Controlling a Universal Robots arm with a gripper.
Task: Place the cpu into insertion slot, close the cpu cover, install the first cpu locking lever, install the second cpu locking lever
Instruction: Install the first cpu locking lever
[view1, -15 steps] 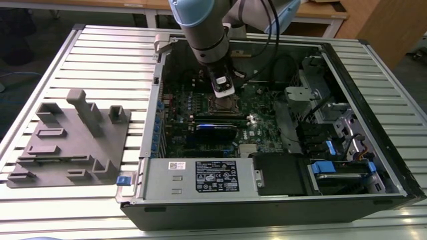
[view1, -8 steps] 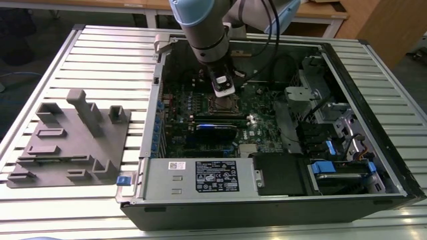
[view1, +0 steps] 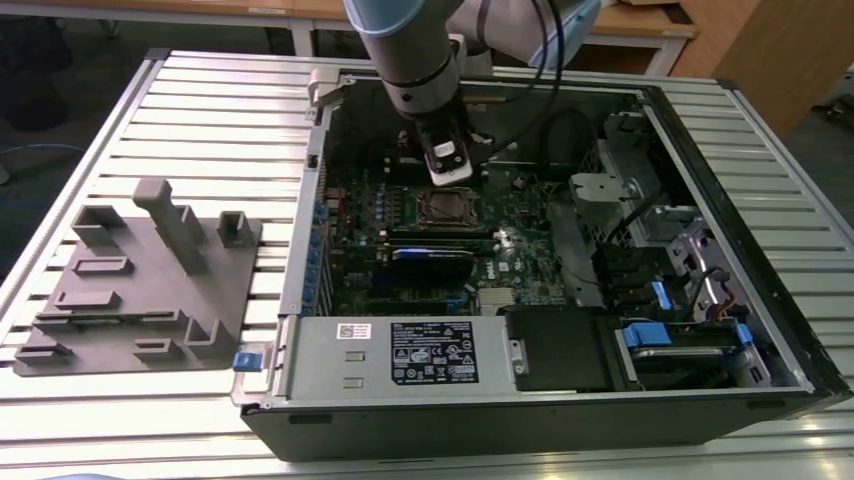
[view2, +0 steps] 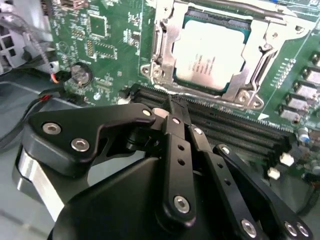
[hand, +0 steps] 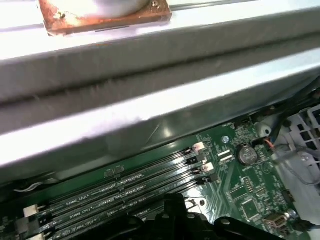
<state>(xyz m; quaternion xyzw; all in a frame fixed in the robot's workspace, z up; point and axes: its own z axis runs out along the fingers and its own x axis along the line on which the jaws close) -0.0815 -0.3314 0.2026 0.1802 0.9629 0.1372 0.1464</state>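
The cpu (view2: 210, 52), a silvery-tan square chip, lies flat in the insertion slot (view1: 446, 222) on the green motherboard (view2: 105, 45). The cpu cover (view2: 167, 60), a silver frame, lies down over the chip's edges. Thin metal lever rods run along the frame's sides (view2: 264, 67); I cannot tell whether they are latched. My gripper (view2: 172, 102) hangs just beside the socket, over the memory slots, with its black fingers (view2: 176, 130) shut on nothing. In the exterior view the gripper (view1: 451, 178) hovers right above the socket, on its far side.
Long black memory slots (view2: 240, 130) run next to the socket. A labelled power supply box (view1: 434, 352) fills the case's near side, drive bays (view1: 667, 340) lie at the exterior view's right, and a grey fixture (view1: 140, 290) lies at its left. The case wall (hand: 150, 100) is close by.
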